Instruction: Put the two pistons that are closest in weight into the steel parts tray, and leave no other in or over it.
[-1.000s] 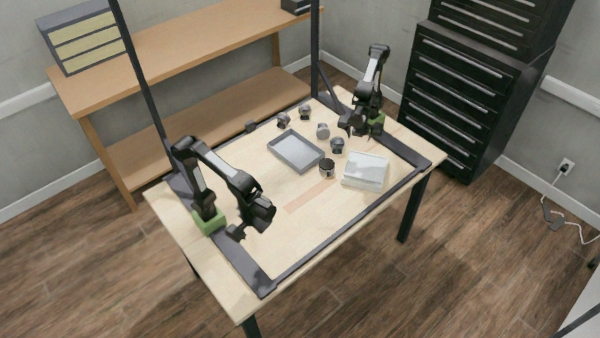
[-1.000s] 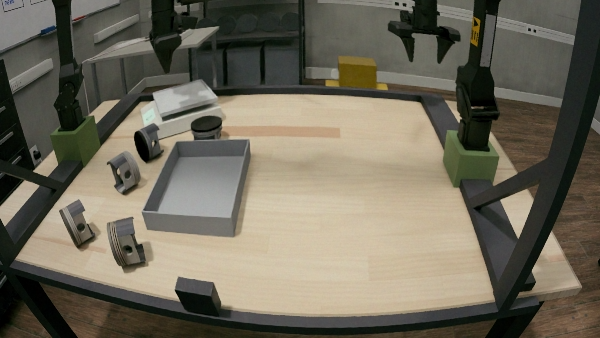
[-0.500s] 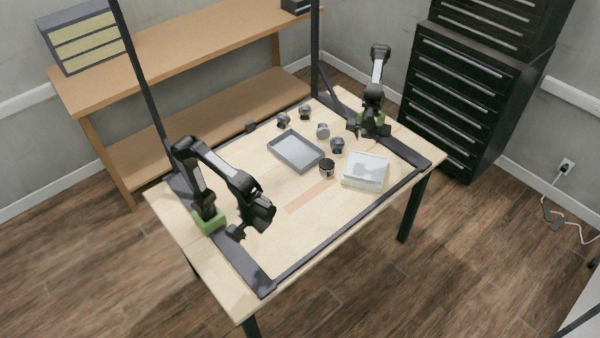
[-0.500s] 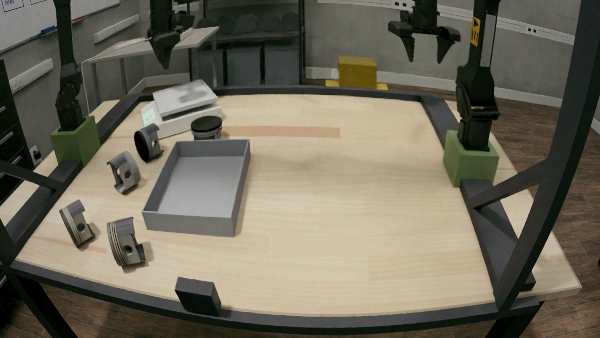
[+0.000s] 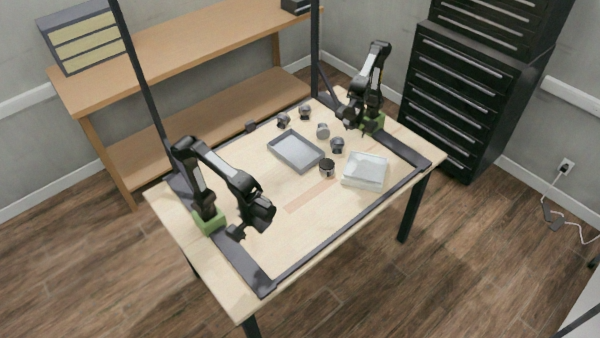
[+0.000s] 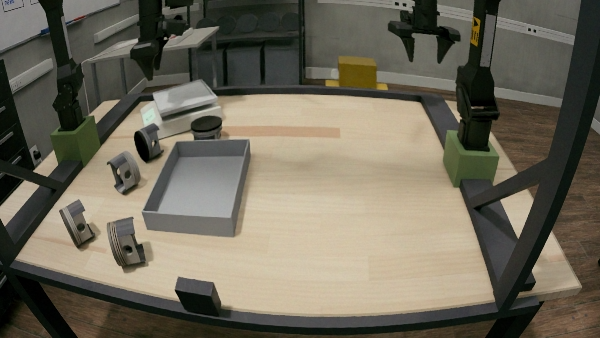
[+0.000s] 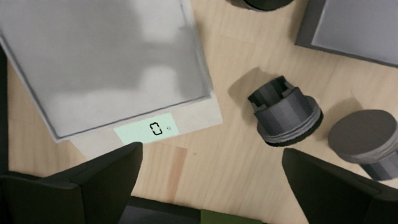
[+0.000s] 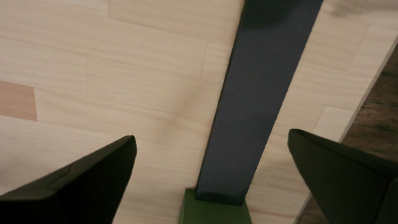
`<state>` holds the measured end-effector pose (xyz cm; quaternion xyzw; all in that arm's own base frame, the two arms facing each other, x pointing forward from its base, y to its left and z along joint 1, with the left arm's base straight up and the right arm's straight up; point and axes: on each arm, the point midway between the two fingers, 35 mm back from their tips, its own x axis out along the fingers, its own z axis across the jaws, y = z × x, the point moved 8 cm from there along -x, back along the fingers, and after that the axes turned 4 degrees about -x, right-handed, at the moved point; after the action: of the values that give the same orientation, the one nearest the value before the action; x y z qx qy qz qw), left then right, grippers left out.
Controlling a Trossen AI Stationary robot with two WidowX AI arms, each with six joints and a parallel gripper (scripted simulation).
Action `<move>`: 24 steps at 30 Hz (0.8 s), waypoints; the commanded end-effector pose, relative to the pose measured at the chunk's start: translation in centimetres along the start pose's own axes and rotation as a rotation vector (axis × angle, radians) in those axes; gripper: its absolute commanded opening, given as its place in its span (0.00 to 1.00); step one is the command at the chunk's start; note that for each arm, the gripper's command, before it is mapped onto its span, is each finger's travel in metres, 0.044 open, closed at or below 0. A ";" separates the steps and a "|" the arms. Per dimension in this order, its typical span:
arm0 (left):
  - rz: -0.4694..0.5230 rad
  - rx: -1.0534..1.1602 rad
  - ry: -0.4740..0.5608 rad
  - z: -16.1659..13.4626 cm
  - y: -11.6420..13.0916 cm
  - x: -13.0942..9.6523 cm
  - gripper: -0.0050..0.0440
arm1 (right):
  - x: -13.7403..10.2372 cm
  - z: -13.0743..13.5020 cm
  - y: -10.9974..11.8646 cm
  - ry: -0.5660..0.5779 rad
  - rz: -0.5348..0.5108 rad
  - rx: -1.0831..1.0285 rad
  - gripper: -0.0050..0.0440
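Both arms' fingers (image 5: 350, 125) (image 6: 149, 65) are standing wide and empty over the worktop (image 6: 350, 200), while five pistons (image 6: 127, 245) are lying outside the tray (image 5: 295, 150) (image 6: 200, 185), their similar looks risking a mismatched pair unless weighed.

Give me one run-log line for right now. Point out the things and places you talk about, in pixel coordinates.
left hand (image 5: 359, 129) (image 6: 150, 72) (image 7: 212, 150): open | right hand (image 5: 250, 234) (image 6: 425, 59) (image 8: 212, 135): open | tray (image 5: 296, 149) (image 6: 200, 182) (image 7: 360, 30): empty | scale (image 5: 365, 167) (image 6: 185, 97) (image 7: 110, 60): reads 0 | five pistons (image 5: 327, 168) (image 5: 337, 145) (image 5: 323, 131) (image 5: 283, 120) (image 5: 305, 111) (image 6: 206, 127) (image 6: 147, 142) (image 6: 131, 172) (image 6: 75, 223) (image 6: 120, 241) (image 7: 287, 115) (image 7: 364, 136): on table (image 5: 280, 240) (image 6: 350, 200) (image 7: 235, 55) (image 8: 125, 75)
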<state>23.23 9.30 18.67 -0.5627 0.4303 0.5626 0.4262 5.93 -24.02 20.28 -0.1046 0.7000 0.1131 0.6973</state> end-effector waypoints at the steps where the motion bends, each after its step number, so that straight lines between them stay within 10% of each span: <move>1: -0.022 0.091 -0.008 -1.6 0.6 -0.5 0.87 | -0.8 0.1 -0.3 0.000 -0.033 -0.006 0.92; 24: -0.091 -0.101 0.017 -7.2 2.5 -0.4 0.87 | -0.8 0.1 -0.3 0.000 -0.033 -0.006 0.92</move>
<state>23.05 1.80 18.67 -0.5782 0.4151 0.5551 0.4304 5.93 -24.02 20.28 -0.1046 0.7000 0.1131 0.6973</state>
